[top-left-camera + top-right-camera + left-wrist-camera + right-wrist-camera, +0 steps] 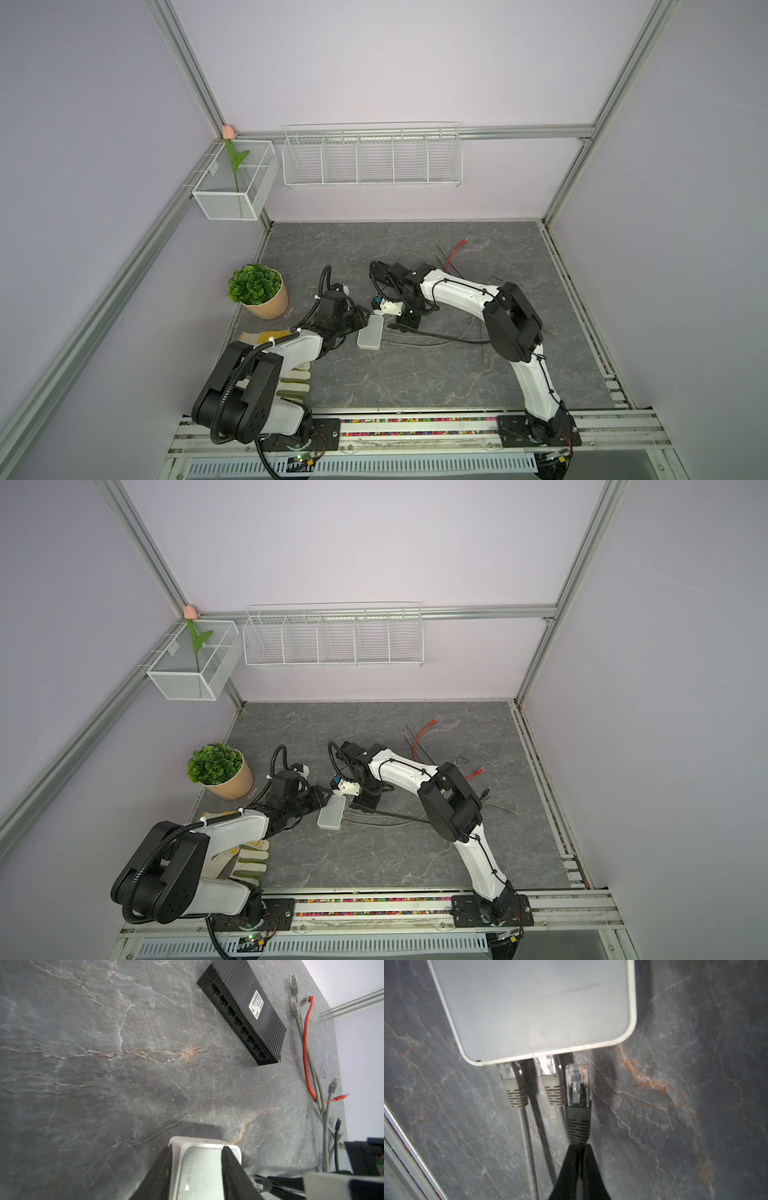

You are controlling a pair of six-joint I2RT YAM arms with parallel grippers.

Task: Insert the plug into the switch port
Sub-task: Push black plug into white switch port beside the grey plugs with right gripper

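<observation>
Grey marble-patterned worktop in a lilac-walled cell, with both arms meeting at a white rounded plastic network switch.

Left end effector has its black fingers partway apart and held at one end of the white rounded plastic network switch, not gripping it, as it lies flat on the worktop. Right end effector is pinched tight on the ribbed boot behind a clear-tipped black cable plug. That plug points at the switch's port edge, its tip just short of it and not inserted, just beside the nearer of two grey cable plugs that enter that edge. Well apart lie a black ribbed switch and a red cable. A green potted plant stands near the left arm.
</observation>
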